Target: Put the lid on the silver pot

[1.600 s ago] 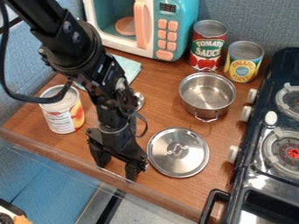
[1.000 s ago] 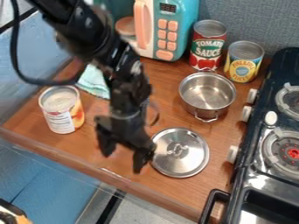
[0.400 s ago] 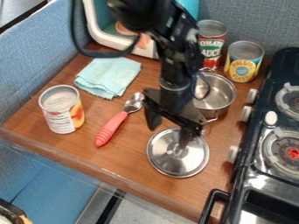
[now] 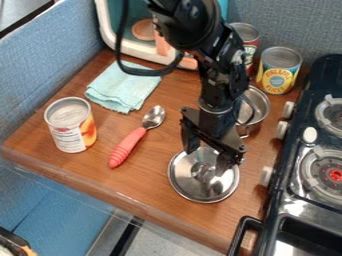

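A passable strip of counter (image 4: 160, 152) separates claw (image 4: 206, 164) and spoon (image 4: 137, 136). Beneath the claw lies the lid (image 4: 187, 182); the pot (image 4: 263, 107) blocks close behind, the stove (image 4: 294, 197) opposite the spoon.

the lid (image 4: 190, 186) lies before the pot (image 4: 261, 106), between spoon (image 4: 127, 146) and stove (image 4: 300, 207)

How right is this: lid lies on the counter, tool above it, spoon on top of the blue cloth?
Wrong on the spoon: camera view shows it on the wooden counter, apart from the blue cloth. The lid lies on the counter, tool above it.
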You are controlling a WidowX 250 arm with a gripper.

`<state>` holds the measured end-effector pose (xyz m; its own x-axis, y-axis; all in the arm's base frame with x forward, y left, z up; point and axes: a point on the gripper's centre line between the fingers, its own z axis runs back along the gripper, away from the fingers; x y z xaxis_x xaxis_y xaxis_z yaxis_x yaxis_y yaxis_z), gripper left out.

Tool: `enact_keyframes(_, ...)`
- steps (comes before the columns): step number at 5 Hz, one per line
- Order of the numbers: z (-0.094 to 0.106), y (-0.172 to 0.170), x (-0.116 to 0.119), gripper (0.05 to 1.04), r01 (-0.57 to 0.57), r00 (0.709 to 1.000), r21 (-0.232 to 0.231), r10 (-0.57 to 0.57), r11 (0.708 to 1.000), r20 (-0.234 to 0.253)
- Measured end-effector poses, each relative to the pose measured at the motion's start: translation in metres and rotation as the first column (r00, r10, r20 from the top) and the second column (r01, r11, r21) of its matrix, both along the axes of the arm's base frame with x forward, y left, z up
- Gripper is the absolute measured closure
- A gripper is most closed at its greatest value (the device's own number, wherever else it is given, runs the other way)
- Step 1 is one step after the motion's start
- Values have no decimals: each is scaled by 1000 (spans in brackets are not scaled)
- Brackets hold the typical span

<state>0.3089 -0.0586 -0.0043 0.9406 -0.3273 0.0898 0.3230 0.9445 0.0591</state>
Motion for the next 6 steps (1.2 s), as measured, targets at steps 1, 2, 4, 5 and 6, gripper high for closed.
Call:
enact_keyframes(1,-9,4,-4,110,30,999,35,-28,999,-45)
enact_keyframes(2,-11,6,-7,236,37,998,46,-35,998,-50)
enact_keyframes(4,-14,2,-9,802,76,994,35,-73,997,-79)
enact_keyframes(5,-14,1,-9,961,71,994,28,-69,997,-85)
enact_keyframes(6,-14,2,-12,1023,66,993,19,-64,998,-104)
